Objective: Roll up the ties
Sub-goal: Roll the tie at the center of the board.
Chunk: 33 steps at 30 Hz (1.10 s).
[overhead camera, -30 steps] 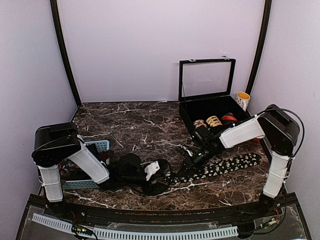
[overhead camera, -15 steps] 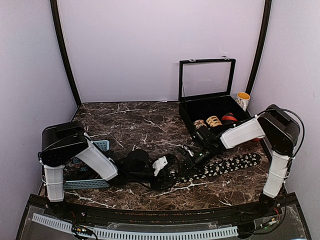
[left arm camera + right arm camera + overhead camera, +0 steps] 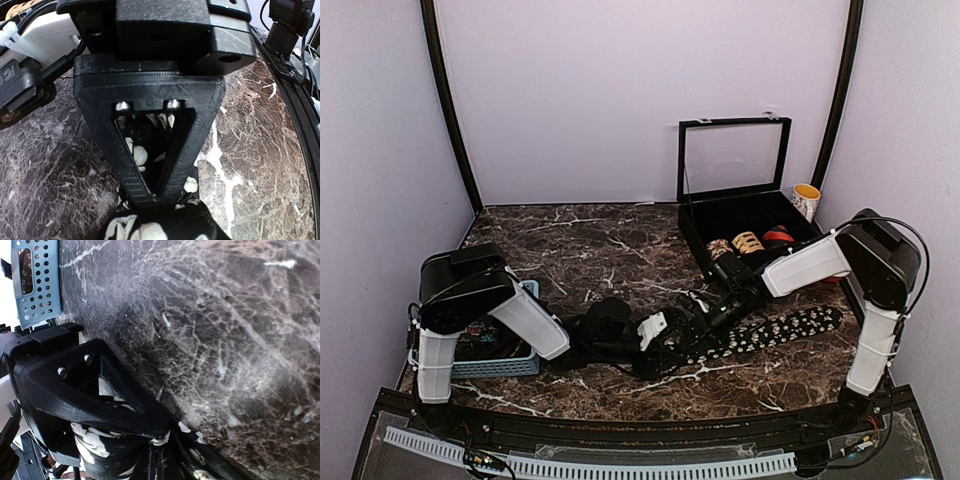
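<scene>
Top view: one black, white-printed tie (image 3: 775, 328) lies flat on the marble table (image 3: 590, 250) in front of the black glass-lidded case (image 3: 735, 215). It runs from below the case's right end toward a spot off its near-left corner. There the left gripper (image 3: 658, 332) and right gripper (image 3: 705, 318) meet over the tie's end. I cannot tell from here whether either pincer is clenched or released. Inside the case sit three coils (image 3: 748, 241): two tan-patterned and one red. One blue basket (image 3: 510, 345) stands well to the left of the case, and one cup (image 3: 806, 200) stands just to its right.

Left wrist view: a black triangular finger (image 3: 197, 135) shows broadside, its tip sunk into the tie (image 3: 155, 231). The gap is hidden, so the grip cannot be read.

Right wrist view: a like finger (image 3: 115, 407) bears on a wound bundle of the tie (image 3: 107, 452). Its state is hidden too.

The tie looks light, limp and probably slick, so a coil would likely spring loose if let go. It seems best pinched across its width at the wound end, with the flat length left to feed in.
</scene>
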{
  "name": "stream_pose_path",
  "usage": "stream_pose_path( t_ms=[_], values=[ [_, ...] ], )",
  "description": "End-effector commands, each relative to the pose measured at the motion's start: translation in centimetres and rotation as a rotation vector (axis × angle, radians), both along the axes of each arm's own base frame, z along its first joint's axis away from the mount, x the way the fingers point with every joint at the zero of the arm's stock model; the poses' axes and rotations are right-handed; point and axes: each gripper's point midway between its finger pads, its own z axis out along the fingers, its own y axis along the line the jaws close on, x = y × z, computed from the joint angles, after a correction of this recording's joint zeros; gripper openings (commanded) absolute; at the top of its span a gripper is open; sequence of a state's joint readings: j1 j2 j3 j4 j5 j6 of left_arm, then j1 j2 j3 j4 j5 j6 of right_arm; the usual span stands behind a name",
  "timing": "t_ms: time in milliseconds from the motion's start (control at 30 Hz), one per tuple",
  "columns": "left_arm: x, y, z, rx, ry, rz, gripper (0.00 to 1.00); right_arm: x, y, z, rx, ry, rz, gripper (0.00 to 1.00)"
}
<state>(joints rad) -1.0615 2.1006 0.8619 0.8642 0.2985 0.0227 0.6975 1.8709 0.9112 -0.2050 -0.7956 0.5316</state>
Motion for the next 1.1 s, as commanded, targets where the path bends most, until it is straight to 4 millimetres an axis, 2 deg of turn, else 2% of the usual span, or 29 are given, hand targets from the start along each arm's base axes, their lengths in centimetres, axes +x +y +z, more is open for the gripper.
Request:
stream_pose_path(
  t_ms=[0, 67, 233, 400, 467, 633, 900, 967, 1067],
  values=[
    [-1.2, 3.7, -6.8, 0.259, 0.073, 0.033, 0.38, -0.5, -2.8, -2.9, -0.168, 0.007, -0.039, 0.00],
    [-1.6, 4.7, -7.6, 0.301, 0.086, 0.034, 0.35, 0.0, -3.1, -1.8, -0.146, 0.005, -0.055, 0.04],
    [-2.5, 6.0, -8.9, 0.378, 0.124, 0.024, 0.34, 1.1, -2.8, 3.2, -0.001, -0.023, -0.091, 0.34],
    [-2.7, 6.0, -9.1, 0.390, 0.138, 0.017, 0.34, 0.3, -0.9, 6.4, 0.142, -0.008, -0.077, 0.46],
    [-2.7, 5.9, -9.1, 0.387, 0.140, 0.017, 0.34, 0.0, -0.1, 6.7, 0.166, 0.002, -0.068, 0.47],
    [-2.7, 5.8, -9.0, 0.379, 0.144, 0.014, 0.35, -0.3, 1.3, 5.6, 0.155, 0.021, -0.047, 0.42],
    [-2.6, 5.5, -8.7, 0.369, 0.145, 0.013, 0.36, -0.5, 2.0, 3.8, 0.126, 0.034, -0.039, 0.38],
    [-2.7, 5.5, -8.8, 0.370, 0.144, 0.009, 0.36, -0.8, 2.1, 3.1, 0.105, 0.038, -0.022, 0.33],
    [-2.7, 5.5, -8.9, 0.380, 0.143, 0.003, 0.36, -1.0, 2.0, 2.7, 0.089, 0.041, -0.009, 0.21]
  ],
)
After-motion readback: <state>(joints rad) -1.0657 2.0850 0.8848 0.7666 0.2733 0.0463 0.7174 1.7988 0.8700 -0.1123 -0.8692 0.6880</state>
